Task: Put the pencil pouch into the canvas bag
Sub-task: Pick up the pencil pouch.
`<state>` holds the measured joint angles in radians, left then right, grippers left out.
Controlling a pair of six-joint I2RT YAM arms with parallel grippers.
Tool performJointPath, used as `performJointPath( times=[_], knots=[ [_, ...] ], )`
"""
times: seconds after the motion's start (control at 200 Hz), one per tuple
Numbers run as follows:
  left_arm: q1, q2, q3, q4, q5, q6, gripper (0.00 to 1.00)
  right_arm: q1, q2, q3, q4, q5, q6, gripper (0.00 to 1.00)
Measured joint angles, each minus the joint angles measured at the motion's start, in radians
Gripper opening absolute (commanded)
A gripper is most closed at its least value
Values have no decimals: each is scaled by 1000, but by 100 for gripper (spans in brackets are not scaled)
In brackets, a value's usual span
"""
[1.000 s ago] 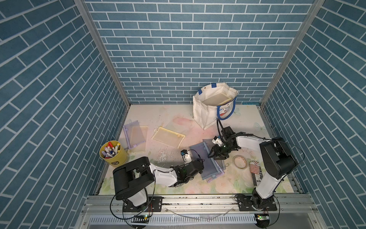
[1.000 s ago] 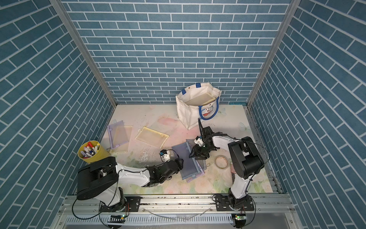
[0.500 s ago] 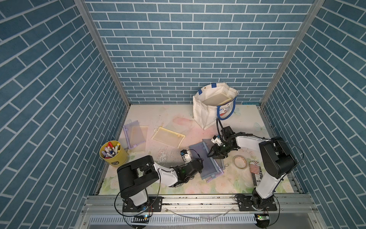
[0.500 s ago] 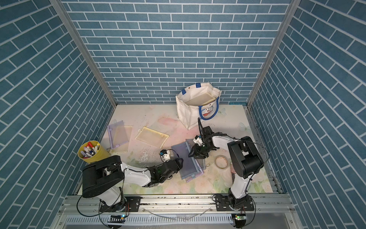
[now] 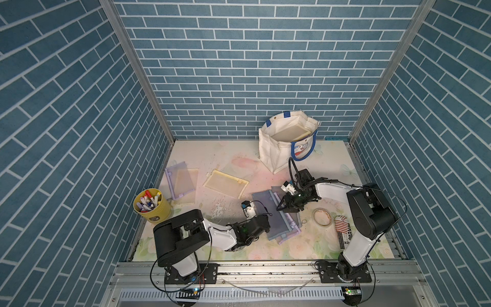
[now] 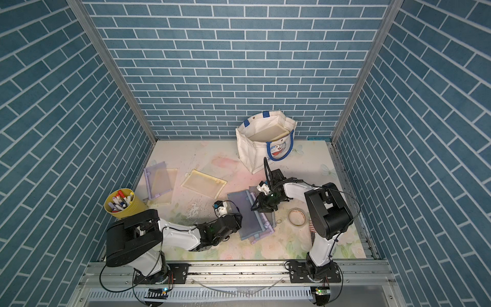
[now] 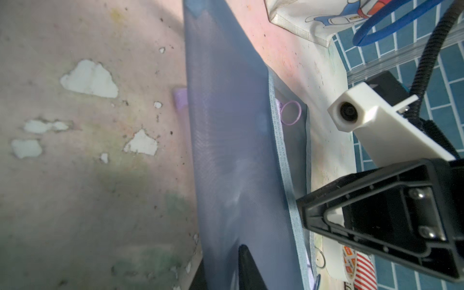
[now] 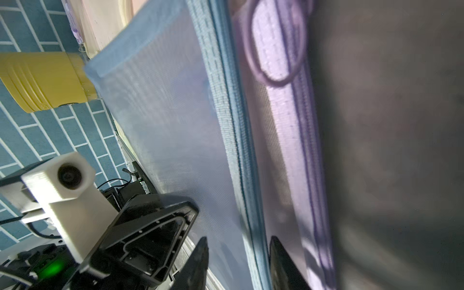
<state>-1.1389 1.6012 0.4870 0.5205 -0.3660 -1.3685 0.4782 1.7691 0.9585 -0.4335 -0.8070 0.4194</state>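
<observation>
I read left fingers clamped on pouch's left edge; right fingers apart, straddling its zip edge.

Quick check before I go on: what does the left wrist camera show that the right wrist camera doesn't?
Only the left wrist view: the canvas bag with its cat print and blue handle, and the right arm's camera. Only the right wrist view: the yellow cup and the left arm's camera. Both: the blue mesh pouch and a purple ring by its zip edge.
</observation>
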Motion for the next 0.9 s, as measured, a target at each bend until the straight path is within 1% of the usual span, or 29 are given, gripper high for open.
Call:
performJointPath(
  times=[0.055, 0.185, 0.325, 0.425, 0.555, 0.73, 0.9],
  knots=[
    [0, -26, 0, -16, -3, 13, 0, 0, -2, 0, 0, -3, 2, 40],
    [0, -102, 0, -68, -15, 42, 0, -2, -21, 0, -7, -9, 3, 43],
    [0, -215, 11, -185, -35, 92, 0, -26, -77, 2, -29, -18, 25, 46],
    [0, -313, 31, -274, -42, 155, 0, -61, -139, 7, -31, -34, 60, 49],
    [0, -457, 48, -346, -44, 278, 0, -82, -201, 53, -24, -69, 111, 53],
    [2, -610, 69, -397, -35, 416, 0, -81, -261, 74, 91, -160, 219, 59],
    [3, -666, 104, -406, -9, 505, 0, -77, -294, 72, 270, -240, 330, 61]
  ],
)
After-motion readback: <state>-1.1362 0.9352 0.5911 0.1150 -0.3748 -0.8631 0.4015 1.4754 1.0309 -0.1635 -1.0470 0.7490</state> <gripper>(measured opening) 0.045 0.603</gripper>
